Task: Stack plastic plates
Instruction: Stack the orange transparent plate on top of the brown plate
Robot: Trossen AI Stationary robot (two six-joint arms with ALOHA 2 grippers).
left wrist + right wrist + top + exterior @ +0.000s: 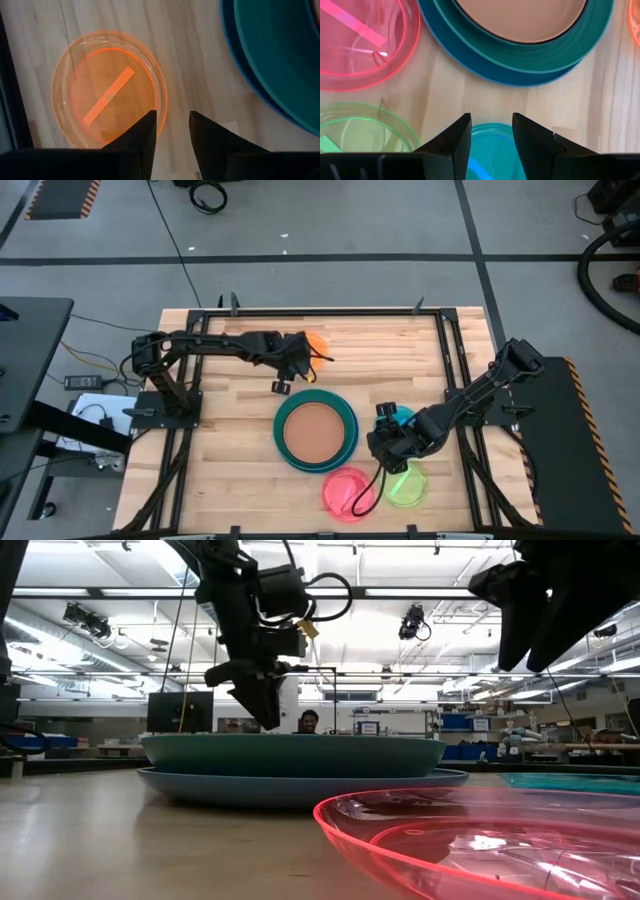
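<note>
A stack of large plates sits mid-table: a blue plate (282,452) at the bottom, teal rims (560,50) above it and a tan plate (314,430) on top. The small orange plate (107,90) lies flat on the table on the stack's far side. My left gripper (172,127) hangs open above that plate's edge, clear of the table in the low view (265,690). The cyan plate (492,147) lies flat to the right of the stack, with my right gripper (491,132) open above it, raised high (540,610). The pink plate (348,492) and the lime plate (408,485) lie near the table's near edge.
Black frame rails (455,370) run along the table's sides and far edge. Bare wood lies left of the stack (225,440). The pink and lime plates sit slightly apart beside a cable (372,485) from the right arm. A person (308,722) sits far behind the table.
</note>
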